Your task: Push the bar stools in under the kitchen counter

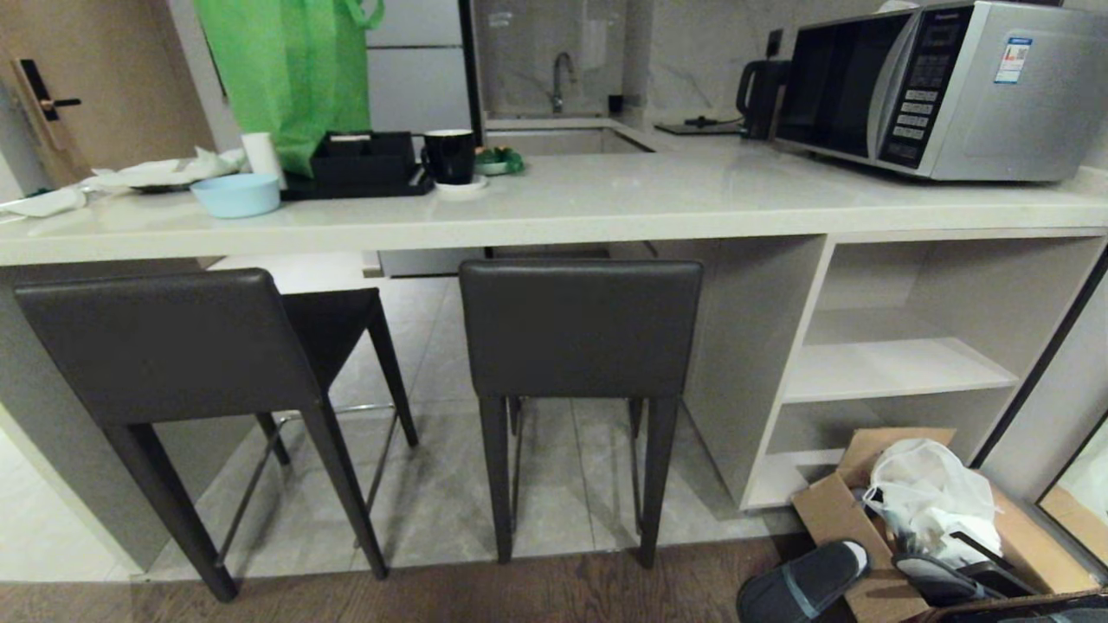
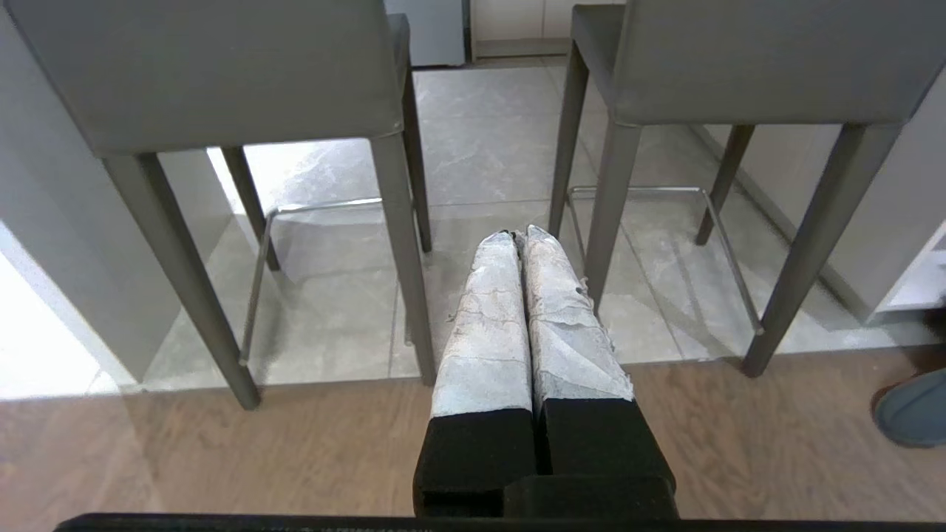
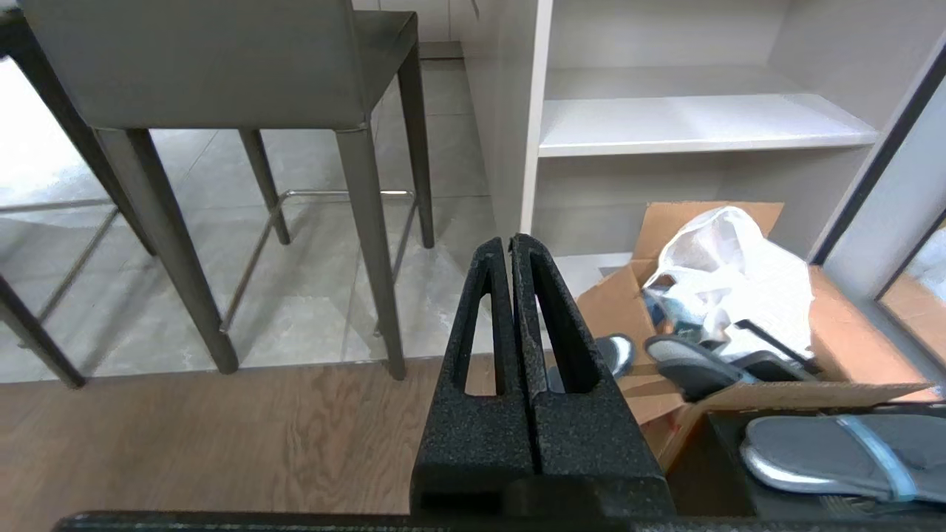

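Cardboard box (image 1: 835, 510) by the shelving held a white plastic bag (image 1: 926, 493) and slippers (image 3: 709, 362). Left gripper (image 2: 519, 236) and right gripper (image 3: 510, 244) were closed, empty.

Grey stone-look tiles (image 1: 554, 484) cover the kitchen floor and meet wood-grain flooring (image 1: 450, 597) nearer the camera. A beige door (image 1: 95, 78) with a black handle stands far left. A marbled wall (image 1: 684, 52) rises behind a sink faucet (image 1: 561, 80). A cardboard box (image 1: 917, 519) of slippers sits low right.
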### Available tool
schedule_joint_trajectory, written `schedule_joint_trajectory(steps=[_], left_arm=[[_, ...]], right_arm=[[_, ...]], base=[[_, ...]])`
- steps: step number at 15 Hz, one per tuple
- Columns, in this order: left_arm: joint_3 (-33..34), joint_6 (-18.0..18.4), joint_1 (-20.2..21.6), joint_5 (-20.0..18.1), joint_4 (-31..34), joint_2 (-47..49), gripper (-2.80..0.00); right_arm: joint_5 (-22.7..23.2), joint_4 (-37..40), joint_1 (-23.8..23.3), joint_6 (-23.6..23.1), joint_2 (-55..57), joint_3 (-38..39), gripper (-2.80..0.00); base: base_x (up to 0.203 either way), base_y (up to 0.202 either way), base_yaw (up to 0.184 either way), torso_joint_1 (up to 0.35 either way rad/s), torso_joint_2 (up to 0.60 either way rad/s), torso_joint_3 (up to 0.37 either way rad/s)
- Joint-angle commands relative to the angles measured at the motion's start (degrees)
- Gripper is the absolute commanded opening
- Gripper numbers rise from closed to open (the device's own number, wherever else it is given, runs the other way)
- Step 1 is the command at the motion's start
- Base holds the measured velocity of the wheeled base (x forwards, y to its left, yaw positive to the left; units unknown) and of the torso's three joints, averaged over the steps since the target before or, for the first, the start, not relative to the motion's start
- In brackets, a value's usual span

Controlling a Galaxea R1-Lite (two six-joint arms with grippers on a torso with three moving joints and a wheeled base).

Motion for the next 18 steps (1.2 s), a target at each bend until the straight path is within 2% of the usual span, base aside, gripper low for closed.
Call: schedule_joint_trajectory(steps=[1,9,13,18], left_arm=[[0.18,0.02,-0.07,0.02,0.01,0.07,-2.8],[0.09,0.11,0.01,-0.07,0.01,0.07,-2.8],[0.14,0.11,0.01,-0.07,0.01,0.07,-2.8],[0.09,0.11,-0.07,-0.07,0.01,0.07,-2.8]], right_arm=[[0.06,0.02,-0.05,-0.04,0.0,0.01,-2.8],[-0.02,0.02,-0.05,-0.04,0.0,0.01,-2.8],[0.05,0.02,-0.05,0.04,0.0,0.01,-2.8],[0.06,0.02,-0.05,0.04,0.0,0.01,-2.8]], base=[[0.001,0.104,0.002,0.005,0.0,-0.003],[0.0,0.186,-0.001,0.0,0.0,0.002],[0.0,0.019,-0.001,0.043,-0.11,-0.07],[0.0,0.0,0.0,0.166,-0.43,-0.262]])
